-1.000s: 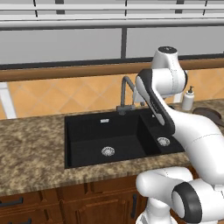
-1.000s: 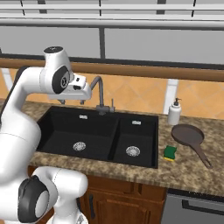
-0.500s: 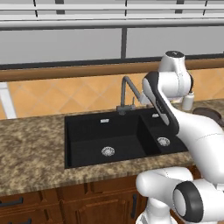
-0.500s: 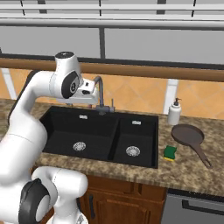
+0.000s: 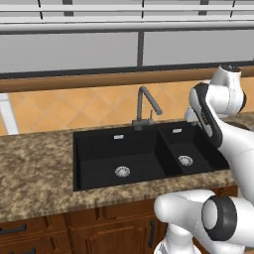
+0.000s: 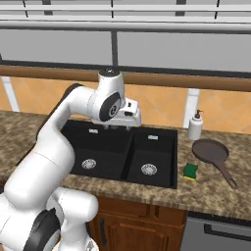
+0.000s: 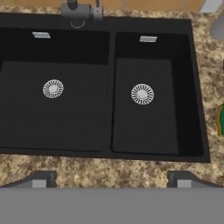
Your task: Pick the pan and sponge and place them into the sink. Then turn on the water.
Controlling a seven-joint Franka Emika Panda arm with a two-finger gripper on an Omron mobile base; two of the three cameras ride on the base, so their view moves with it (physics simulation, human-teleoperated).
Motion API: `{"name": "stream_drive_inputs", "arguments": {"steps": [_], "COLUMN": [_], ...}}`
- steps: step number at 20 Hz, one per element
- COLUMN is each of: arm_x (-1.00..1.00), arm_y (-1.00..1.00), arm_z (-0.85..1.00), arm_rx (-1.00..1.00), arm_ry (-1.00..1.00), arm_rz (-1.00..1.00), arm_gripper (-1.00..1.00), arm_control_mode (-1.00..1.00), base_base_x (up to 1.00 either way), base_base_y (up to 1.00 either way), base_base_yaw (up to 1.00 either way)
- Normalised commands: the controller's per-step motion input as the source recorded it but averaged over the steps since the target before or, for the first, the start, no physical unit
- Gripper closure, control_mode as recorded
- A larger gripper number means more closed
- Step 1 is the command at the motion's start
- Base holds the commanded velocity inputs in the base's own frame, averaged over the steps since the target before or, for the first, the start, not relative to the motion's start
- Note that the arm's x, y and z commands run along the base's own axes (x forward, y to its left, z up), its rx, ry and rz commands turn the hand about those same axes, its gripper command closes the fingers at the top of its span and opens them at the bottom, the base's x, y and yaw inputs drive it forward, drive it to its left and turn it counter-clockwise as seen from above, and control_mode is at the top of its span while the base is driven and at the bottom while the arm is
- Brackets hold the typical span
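The dark brown pan (image 6: 211,151) lies on the granite counter right of the black double-basin sink (image 6: 162,147), its handle pointing to the front right. The yellow-green sponge (image 6: 190,171) rests between the sink's right rim and the pan; its edge shows as the sponge (image 7: 221,119) in the hand view. My gripper (image 6: 117,128) hangs open above the sink's middle, well left of both things, with nothing between its fingers. In the hand view the gripper (image 7: 111,180) looks straight down on the sink (image 7: 78,122) with both drains. No water runs from the faucet (image 5: 146,106).
A white soap dispenser (image 6: 195,126) stands at the back of the counter just behind the pan. Speckled counter (image 6: 215,191) runs along the sink's front and right. The faucet base (image 7: 78,8) sits behind the left basin. A tiled backsplash and ledge rise behind.
The arm has swung rightward over the sink, carrying the hand from the left basin toward the middle. The jaws stay open; pan and sponge have not moved.
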Motion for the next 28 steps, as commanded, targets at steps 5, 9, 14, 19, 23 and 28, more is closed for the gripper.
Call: {"name": "stream_drive_inputs", "arguments": {"steps": [5, 9, 14, 19, 23, 28], "arm_x": [0.04, 0.32, 0.35, 0.09, 0.27, 0.27], "arm_y": [-1.0, -0.98, -0.97, -0.52, -0.49, -0.59], "arm_z": [-0.33, -0.71, -0.57, -0.22, 0.0, -0.15], "arm_rx": [0.05, -0.06, -0.04, -0.03, 0.0, 0.0], "arm_ry": [0.03, 0.01, 0.0, 0.0, 0.06, 0.06], "arm_rz": [0.0, -0.03, 0.0, 0.0, 0.0, 0.0], "arm_gripper": [-1.0, -1.0, -1.0, -1.0, -1.0, -1.0], "arm_control_mode": [-1.0, -1.0, -1.0, -1.0, -1.0, -1.0], "base_base_x": [0.0, 0.0, 0.0, 0.0, 0.0, 0.0], "base_base_y": [0.0, 0.0, 0.0, 0.0, 0.0, 0.0], "base_base_yaw": [0.0, 0.0, 0.0, 0.0, 0.0, 0.0]}}
